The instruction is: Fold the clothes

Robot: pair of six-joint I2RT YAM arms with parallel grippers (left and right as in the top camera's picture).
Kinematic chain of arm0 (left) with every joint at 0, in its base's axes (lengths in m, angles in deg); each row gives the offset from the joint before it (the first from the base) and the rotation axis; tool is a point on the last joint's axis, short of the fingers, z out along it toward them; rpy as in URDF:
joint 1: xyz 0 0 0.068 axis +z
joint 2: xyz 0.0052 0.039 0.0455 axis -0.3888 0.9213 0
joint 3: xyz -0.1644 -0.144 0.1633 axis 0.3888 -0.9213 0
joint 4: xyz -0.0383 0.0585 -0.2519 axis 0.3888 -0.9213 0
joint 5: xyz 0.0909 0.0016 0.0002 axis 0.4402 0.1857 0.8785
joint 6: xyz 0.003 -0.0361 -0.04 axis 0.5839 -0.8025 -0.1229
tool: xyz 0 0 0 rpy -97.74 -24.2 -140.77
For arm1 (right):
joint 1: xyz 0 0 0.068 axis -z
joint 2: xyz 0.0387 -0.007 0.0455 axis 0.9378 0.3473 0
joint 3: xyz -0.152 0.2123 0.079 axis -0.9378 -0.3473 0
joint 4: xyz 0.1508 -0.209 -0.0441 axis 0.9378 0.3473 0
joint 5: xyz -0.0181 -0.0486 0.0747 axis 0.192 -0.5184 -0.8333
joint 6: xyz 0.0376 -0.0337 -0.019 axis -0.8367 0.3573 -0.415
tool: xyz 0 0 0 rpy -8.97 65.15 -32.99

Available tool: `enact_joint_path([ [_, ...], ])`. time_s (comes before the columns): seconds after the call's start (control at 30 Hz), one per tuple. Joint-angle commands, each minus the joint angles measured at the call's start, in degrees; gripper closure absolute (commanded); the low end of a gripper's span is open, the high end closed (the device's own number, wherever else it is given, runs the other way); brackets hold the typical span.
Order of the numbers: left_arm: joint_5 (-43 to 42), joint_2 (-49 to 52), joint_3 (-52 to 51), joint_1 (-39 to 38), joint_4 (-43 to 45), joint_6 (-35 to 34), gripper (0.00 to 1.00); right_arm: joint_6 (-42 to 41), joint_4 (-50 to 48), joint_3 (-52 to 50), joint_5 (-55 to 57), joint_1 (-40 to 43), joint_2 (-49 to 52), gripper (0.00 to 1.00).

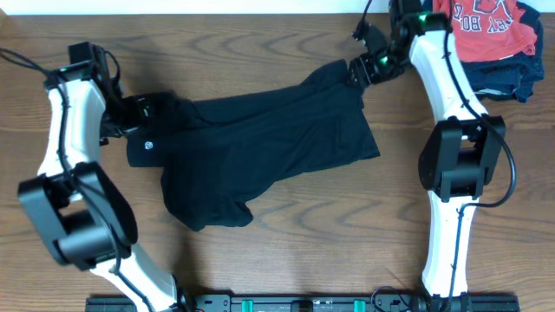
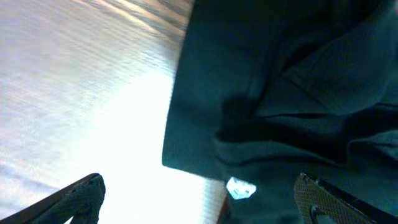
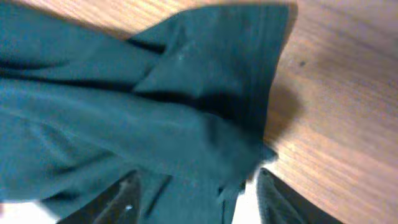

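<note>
The black T-shirt (image 1: 260, 143) lies crumpled across the middle of the wooden table, with its small white round logo (image 1: 149, 146) at its left end. My left gripper (image 1: 130, 114) is open at that left end. In the left wrist view its jaws (image 2: 202, 199) stand wide apart over the shirt's edge (image 2: 280, 93) and the logo (image 2: 240, 188). My right gripper (image 1: 358, 69) is at the shirt's far right corner. In the right wrist view its jaws (image 3: 199, 199) are open, with bunched black fabric (image 3: 186, 112) lying between them.
A red shirt with white lettering (image 1: 490, 26) lies on dark navy folded garments (image 1: 512, 80) at the back right corner. Bare wood (image 1: 286, 251) shows in front of the shirt. The arm bases stand at the front edge.
</note>
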State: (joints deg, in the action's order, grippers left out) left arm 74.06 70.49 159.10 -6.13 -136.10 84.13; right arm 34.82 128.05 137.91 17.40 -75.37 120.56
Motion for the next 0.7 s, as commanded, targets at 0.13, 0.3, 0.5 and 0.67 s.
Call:
enact_joint_path([
  [0.13,-2.7,-17.7,2.3,0.2,-3.2,-5.3,0.02,-0.3,16.5,16.0,-2.6,0.1,-1.8,0.28],
  [0.3,-7.1,-24.5,2.3,0.2,-9.2,-7.7,0.02,-0.3,26.7,19.3,-2.7,0.0,-2.7,0.27],
  [0.5,-12.2,-29.2,2.2,-0.3,-16.9,-7.7,0.02,-3.7,26.6,19.2,-2.7,0.0,-9.0,0.26],
  [0.67,-12.4,-32.3,0.2,-5.7,-20.2,-8.9,0.02,-11.8,26.6,19.2,10.3,-1.2,-16.4,0.25],
])
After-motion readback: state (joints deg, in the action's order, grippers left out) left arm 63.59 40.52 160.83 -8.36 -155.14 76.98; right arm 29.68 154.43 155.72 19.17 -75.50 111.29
